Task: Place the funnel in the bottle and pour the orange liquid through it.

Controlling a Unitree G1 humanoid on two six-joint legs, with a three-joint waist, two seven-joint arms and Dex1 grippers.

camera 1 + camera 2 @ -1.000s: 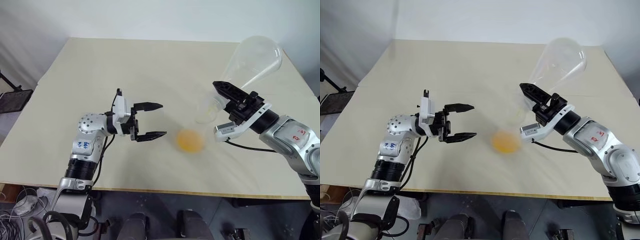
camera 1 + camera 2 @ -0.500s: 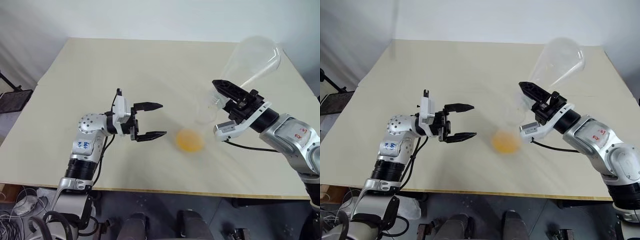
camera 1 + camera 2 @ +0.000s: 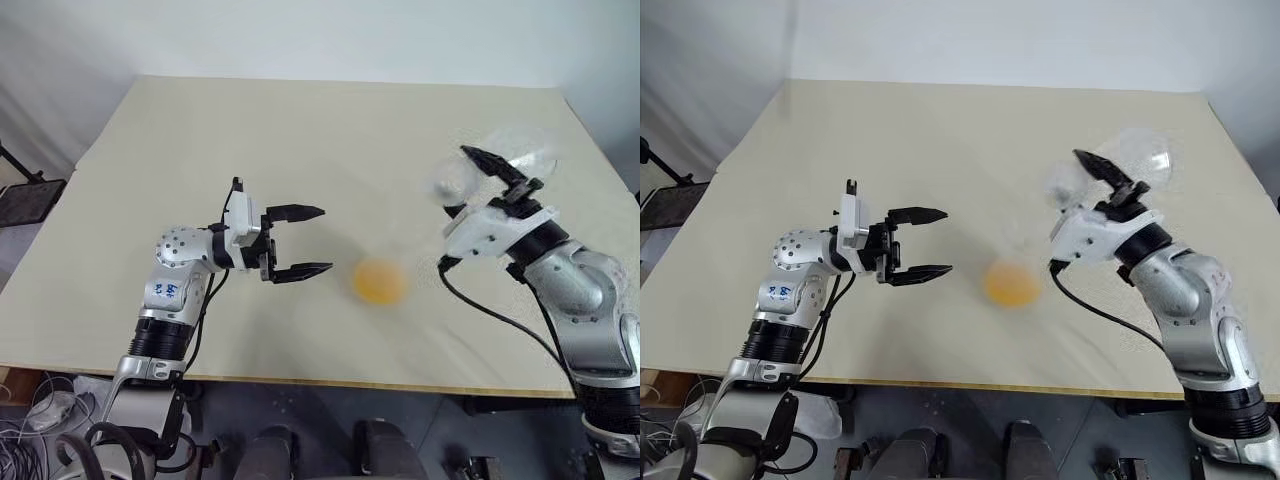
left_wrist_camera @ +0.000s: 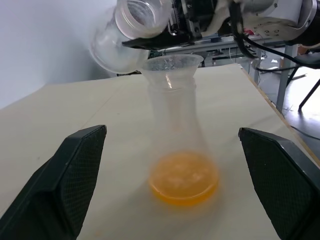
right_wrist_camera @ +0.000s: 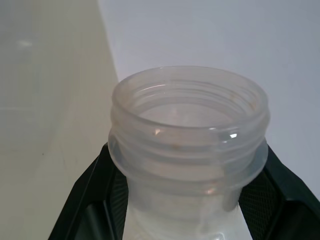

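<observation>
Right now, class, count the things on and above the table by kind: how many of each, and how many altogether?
Bottles: 2 (standing bottle, held bottle)
Funnels: 1 (funnel in the standing bottle's neck)
Total: 3

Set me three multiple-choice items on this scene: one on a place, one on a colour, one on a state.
1. Where does the funnel sit?
A. in the neck of the bottle
B. flat on the table
C. upside down beside the bottle

2. What colour is the liquid in the bottle?
A. blue
B. orange
C. green

3. How is the left gripper?
A. shut on the bottle
B. shut on nothing
C. open, holding nothing

Key:
1 A, the funnel's wide mouth crowns the bottle's neck.
2 B, the orange liquid pools in the bottle's base.
3 C, its two fingers stand wide apart, short of the bottle.
</observation>
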